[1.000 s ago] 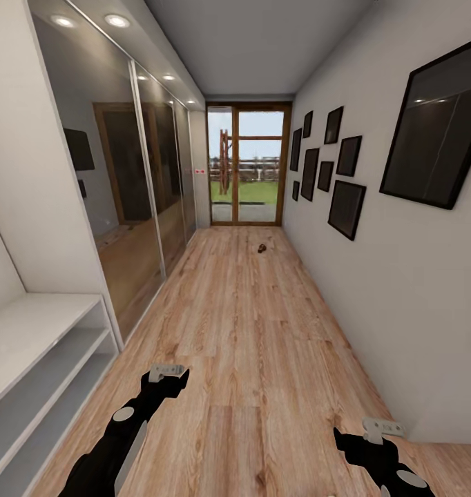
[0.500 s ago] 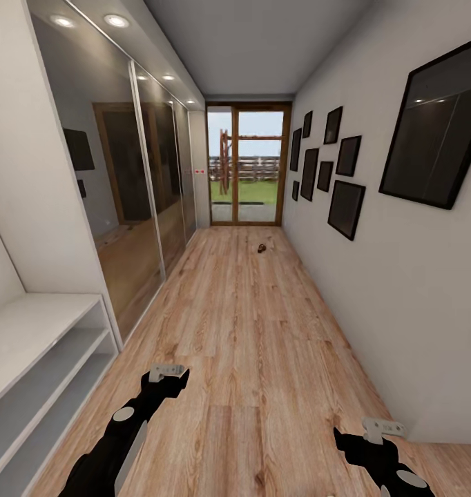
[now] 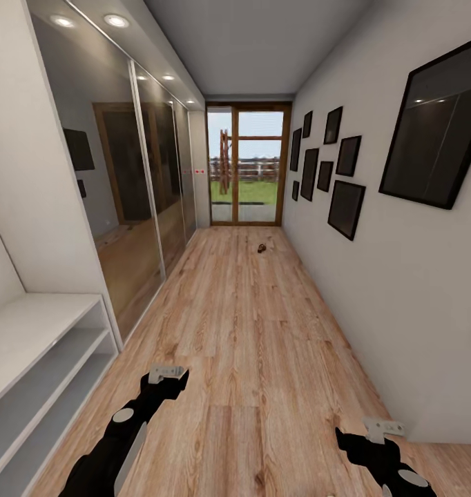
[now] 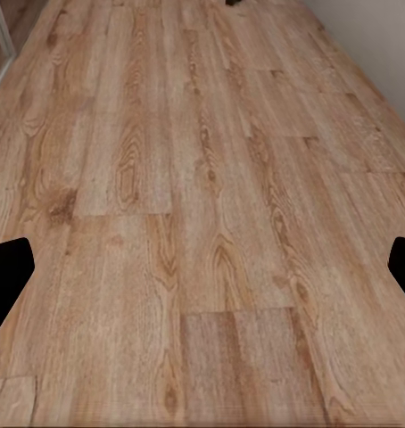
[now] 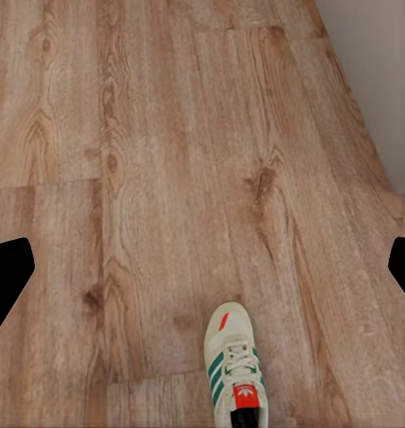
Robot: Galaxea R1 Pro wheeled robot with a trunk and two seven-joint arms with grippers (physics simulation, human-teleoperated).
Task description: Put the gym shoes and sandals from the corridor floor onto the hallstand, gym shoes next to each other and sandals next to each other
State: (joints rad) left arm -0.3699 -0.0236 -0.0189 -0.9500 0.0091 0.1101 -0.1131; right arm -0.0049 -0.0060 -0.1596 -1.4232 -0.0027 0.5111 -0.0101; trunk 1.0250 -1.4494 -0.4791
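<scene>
A small brown object, apparently a sandal, lies far down the corridor floor near the glass door, too small to tell more. One cream gym shoe with teal stripes and red patches rests on the planks, seen in the right wrist view between and below the spread fingers. The hallstand stands at the near left, its bench top and two shelf tiers bare. My left gripper hangs open over bare floor. My right gripper is open too, close to the right wall.
Mirrored sliding wardrobe doors line the left wall beyond the hallstand. Dark framed pictures hang along the right wall. A wood-framed glass door closes the corridor's far end. The plank floor runs open down the middle.
Nothing has visibly changed apart from a tiny rightward drift of the right gripper in the head view.
</scene>
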